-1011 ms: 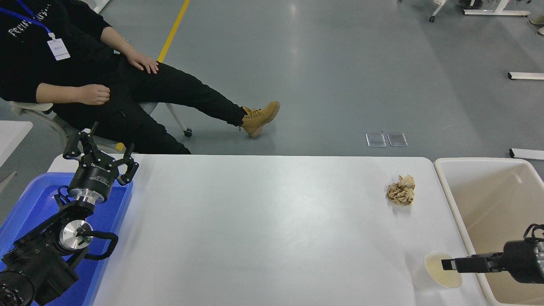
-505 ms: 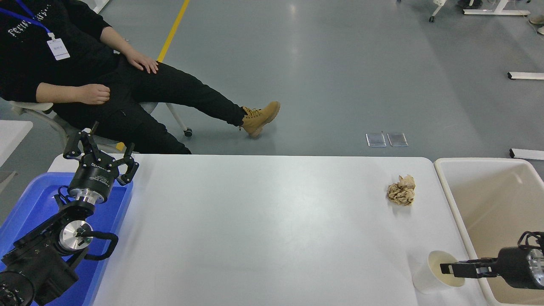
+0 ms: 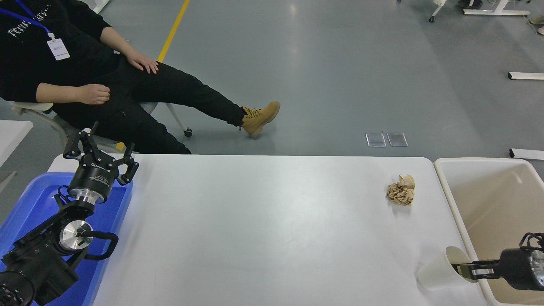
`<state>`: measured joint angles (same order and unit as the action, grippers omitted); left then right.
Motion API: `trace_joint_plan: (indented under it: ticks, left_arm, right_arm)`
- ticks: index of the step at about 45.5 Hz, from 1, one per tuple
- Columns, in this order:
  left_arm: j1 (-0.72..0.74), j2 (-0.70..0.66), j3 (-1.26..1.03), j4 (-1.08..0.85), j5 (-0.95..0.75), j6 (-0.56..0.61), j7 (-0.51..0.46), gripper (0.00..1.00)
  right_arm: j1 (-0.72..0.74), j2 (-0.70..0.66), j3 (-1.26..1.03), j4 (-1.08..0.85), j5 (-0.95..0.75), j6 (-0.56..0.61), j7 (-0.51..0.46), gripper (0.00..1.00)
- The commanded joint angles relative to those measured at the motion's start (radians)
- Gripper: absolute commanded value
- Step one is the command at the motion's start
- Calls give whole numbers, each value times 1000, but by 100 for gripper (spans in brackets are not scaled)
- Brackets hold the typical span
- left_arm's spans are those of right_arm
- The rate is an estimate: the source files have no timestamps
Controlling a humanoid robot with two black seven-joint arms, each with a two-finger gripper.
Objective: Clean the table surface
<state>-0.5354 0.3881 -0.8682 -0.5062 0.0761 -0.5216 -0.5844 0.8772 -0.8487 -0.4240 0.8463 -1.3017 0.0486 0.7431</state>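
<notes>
Overhead, the head view shows the white tabletop (image 3: 263, 229) stretching across the lower half of the frame, between a blue tray (image 3: 25, 204) at its left end and a beige bin (image 3: 488, 204) at its right end. Near the tabletop's right front corner a white paper cup (image 3: 440, 274) leans tilted, its mouth turned toward the bin. The right gripper (image 3: 465, 270) reaches in from the right edge over the bin's rim, and its jaws are clamped on the cup's rim, one finger inside the mouth and the other outside. Farther back on the right part of the tabletop lies a crumpled ball of brown paper (image 3: 401, 190), well apart from the cup and close to the bin's near wall. The left gripper (image 3: 95, 151) hangs parked above the far end of the blue tray at the lower left, its jaws spread wide and holding nothing. Beyond the tabletop's far left corner a person in black clothes (image 3: 85, 72) sits on a chair, one tan boot (image 3: 259, 117) stretched out on the grey floor.
</notes>
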Motion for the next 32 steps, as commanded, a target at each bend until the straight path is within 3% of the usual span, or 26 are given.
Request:
trace_joint_plan:
  ticks: [1, 9, 18, 32]
  left_arm:
    - [0, 0, 0, 0, -1, 0, 0, 100]
    - [0, 0, 0, 0, 1, 0, 0, 100]
    - [0, 0, 0, 0, 1, 0, 0, 100]
    - [0, 0, 0, 0, -1, 0, 0, 100]
  right_arm:
    - [46, -21, 66, 13, 2, -1, 53, 0]
    - [81, -88, 221, 69, 7, 7, 130, 0]
    - [89, -141, 409, 152, 31, 13, 130, 0]
    - [114, -128, 594, 56, 303, 13, 130, 0]
